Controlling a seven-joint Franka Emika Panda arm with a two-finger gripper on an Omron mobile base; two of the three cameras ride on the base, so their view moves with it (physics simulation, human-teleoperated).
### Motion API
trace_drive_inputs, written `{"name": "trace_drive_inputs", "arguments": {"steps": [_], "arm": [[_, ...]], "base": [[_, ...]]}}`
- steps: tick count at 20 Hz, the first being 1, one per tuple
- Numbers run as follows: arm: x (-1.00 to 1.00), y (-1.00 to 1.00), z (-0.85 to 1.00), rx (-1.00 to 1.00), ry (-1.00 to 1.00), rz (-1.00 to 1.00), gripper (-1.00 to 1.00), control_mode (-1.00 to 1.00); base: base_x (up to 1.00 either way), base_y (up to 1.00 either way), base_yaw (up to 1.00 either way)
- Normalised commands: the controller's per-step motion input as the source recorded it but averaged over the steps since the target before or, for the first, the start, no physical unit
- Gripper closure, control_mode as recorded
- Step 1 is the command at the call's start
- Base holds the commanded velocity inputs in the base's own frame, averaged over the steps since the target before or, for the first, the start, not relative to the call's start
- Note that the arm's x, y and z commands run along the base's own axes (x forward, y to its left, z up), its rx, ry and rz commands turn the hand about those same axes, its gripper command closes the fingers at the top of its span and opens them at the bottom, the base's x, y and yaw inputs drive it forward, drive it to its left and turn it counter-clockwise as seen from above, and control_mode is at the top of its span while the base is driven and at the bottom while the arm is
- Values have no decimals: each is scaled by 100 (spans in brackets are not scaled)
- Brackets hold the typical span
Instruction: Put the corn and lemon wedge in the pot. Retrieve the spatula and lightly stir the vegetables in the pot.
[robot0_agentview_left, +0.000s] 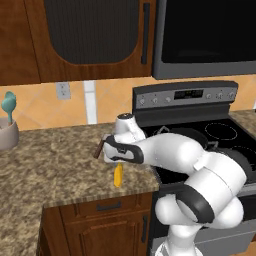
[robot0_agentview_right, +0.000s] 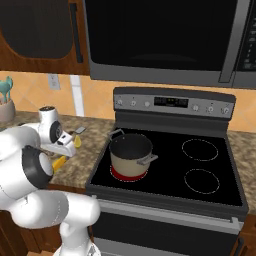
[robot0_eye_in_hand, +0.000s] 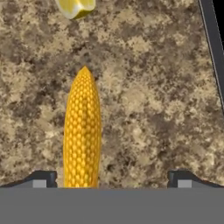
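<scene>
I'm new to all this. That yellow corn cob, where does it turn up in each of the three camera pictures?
Left base view: the corn lies on the speckled counter, just below the robot's hand, near the front edge.
Right base view: a short bit of it peeks out at far left, beside the arm.
Hand view: it runs up the left of the picture, between the tool's fingertips.
Shared landmark: the speckled counter under it.

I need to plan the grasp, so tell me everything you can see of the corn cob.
The yellow-orange corn cob is long and slim, covered in fine rows of kernels, and tapers to a point at the end facing the pale yellow lemon wedge. It lies flat on the speckled brown granite counter, apart from the wedge. The gripper hovers above with jaws open; the cob sits nearer one fingertip, untouched.
</scene>
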Motion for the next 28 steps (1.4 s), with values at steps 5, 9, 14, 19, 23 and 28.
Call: {"name": "trace_drive_inputs", "arguments": {"steps": [5,9,14,19,23,28], "arm": [[31,7,-25,0,0,-10,-100,-100],[29,15,-30,-1,0,-8,-100,-100],[19,13,-32,-2,0,-7,-100,-100],[9,5,-31,-2,0,-6,-100,-100],[0,0,-12,0,0,-6,100,-100],[-22,-25,1,0,-9,-10,100,-100]], "base": [[0,0,0],[0,0,0],[0,0,0],[0,0,0],[0,0,0],[0,0,0]]}}
